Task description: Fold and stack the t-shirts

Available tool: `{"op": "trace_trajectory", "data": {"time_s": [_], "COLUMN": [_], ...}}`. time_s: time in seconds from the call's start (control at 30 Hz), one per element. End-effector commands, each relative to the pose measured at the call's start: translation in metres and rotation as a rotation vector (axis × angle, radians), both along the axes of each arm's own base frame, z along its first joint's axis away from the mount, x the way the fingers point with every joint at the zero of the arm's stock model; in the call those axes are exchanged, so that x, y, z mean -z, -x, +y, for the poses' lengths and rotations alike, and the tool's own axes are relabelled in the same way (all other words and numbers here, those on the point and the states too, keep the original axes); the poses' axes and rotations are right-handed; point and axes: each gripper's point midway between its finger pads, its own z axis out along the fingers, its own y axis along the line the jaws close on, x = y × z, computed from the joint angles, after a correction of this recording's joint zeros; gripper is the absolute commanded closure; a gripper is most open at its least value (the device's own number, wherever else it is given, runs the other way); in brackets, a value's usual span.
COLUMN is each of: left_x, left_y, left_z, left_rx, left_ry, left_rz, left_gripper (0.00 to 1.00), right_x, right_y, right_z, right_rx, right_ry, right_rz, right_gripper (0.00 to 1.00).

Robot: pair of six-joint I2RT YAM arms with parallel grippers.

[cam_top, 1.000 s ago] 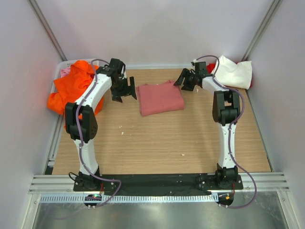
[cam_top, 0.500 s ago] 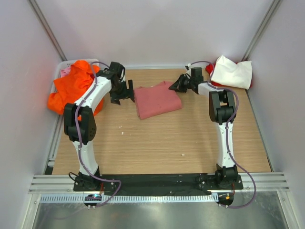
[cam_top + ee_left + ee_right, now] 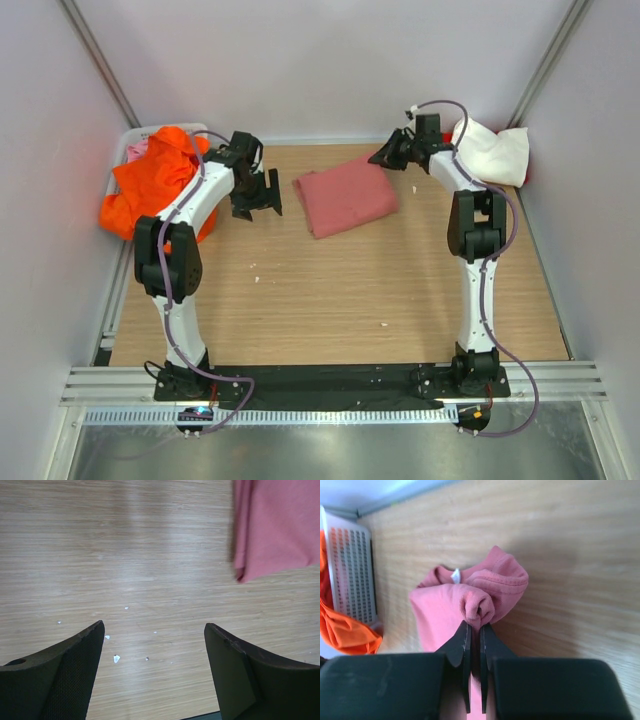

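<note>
1. Orange t-shirt (image 3: 150, 185) lies heaped over a white basket (image 3: 351, 575) at the far left corner of the counter (image 3: 330, 290).
2. Left pincer (image 3: 258, 205) hangs over bare wood with its jaws spread wide, holding nothing, just left of the folded shirt.
3. Salmon-pink t-shirt (image 3: 345, 198) lies folded at the far middle of the counter, its far right corner bunched up.
4. Right pincer (image 3: 383, 158) is clamped tight on that bunched corner.
5. White t-shirt (image 3: 492, 152) sits folded on a red one in the far right corner, beside the right arm.
</note>
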Motion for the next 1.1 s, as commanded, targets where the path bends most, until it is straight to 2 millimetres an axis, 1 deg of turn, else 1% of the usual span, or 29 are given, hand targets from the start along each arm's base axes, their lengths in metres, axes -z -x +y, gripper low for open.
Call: {"op": "trace_trajectory", "data": {"time_s": [0.0, 0.03, 0.07, 0.1, 0.13, 0.17, 0.2, 0.3, 0.33, 0.37, 0.4, 0.43, 0.47, 0.53, 0.63, 0.7, 0.73, 0.83, 1.07], "left_x": [-0.025, -0.026, -0.026, -0.026, -0.026, -0.026, -0.025, -0.025, -0.026, -0.026, -0.026, -0.026, -0.027, -0.027, -0.026, -0.026, -0.024, -0.022, -0.019], "left_y": [-0.005, -0.005, -0.004, -0.005, -0.004, -0.004, -0.003, -0.002, -0.003, -0.003, -0.002, -0.002, -0.002, -0.002, -0.002, -0.001, -0.001, -0.001, -0.001], "left_z": [-0.001, -0.001, 0.0, 0.0, 0.0, 0.0, 0.0, 0.0, 0.0, -0.001, -0.001, -0.002, -0.002, -0.003, -0.004, -0.003, -0.004, -0.003, -0.004], "left_rx": [0.006, 0.007, 0.006, 0.007, 0.008, 0.008, 0.008, 0.01, 0.01, 0.009, 0.009, 0.012, 0.013, 0.014, 0.016, 0.016, 0.018, 0.016, 0.017], "left_ry": [0.023, 0.021, 0.02, 0.018, 0.02, 0.02, 0.019, 0.023, 0.023, 0.025, 0.028, 0.032, 0.034, 0.035, 0.04, 0.039, 0.039, 0.038, 0.037], "left_rz": [-0.079, -0.083, -0.083, -0.084, -0.083, -0.083, -0.081, -0.079, -0.081, -0.082, -0.079, -0.079, -0.081, -0.081, -0.078, -0.077, -0.073, -0.067, -0.06], "left_gripper": [0.19, 0.19, 0.19, 0.19, 0.19, 0.19, 0.19, 0.19, 0.19, 0.19, 0.19, 0.19, 0.19, 0.19, 0.19, 0.2, 0.19, 0.2, 0.2], "right_x": [-0.095, -0.109, -0.112, -0.111, -0.115, -0.128, -0.136, -0.144, -0.147, -0.159, -0.164, -0.177, -0.182, -0.201, -0.224, -0.234, -0.242, -0.255, -0.273], "right_y": [-0.016, -0.021, -0.022, -0.022, -0.023, -0.026, -0.028, -0.029, -0.033, -0.035, -0.036, -0.037, -0.039, -0.041, -0.042, -0.043, -0.043, -0.044, -0.044], "right_z": [-0.035, -0.04, -0.043, -0.051, -0.055, -0.06, -0.068, -0.079, -0.099, -0.105, -0.111, -0.116, -0.124, -0.13, -0.143, -0.152, -0.155, -0.164, -0.186], "right_rx": [0.08, 0.092, 0.099, 0.113, 0.12, 0.123, 0.139, 0.145, 0.179, 0.191, 0.204, 0.214, 0.23, 0.247, 0.299, 0.335, 0.347, 0.386, 0.428], "right_ry": [0.054, 0.063, 0.072, 0.084, 0.092, 0.108, 0.126, 0.156, 0.163, 0.165, 0.163, 0.159, 0.156, 0.153, 0.157, 0.163, 0.165, 0.176, 0.153], "right_rz": [-0.159, -0.188, -0.192, -0.177, -0.185, -0.218, -0.228, -0.243, -0.248, -0.272, -0.276, -0.304, -0.313, -0.355, -0.403, -0.424, -0.442, -0.47, -0.507], "right_gripper": [0.99, 0.99, 0.99, 0.99, 0.99, 0.99, 0.98, 0.98, 0.99, 0.98, 0.99, 0.99, 0.98, 0.99, 0.98, 0.99, 0.99, 0.99, 0.99]}}
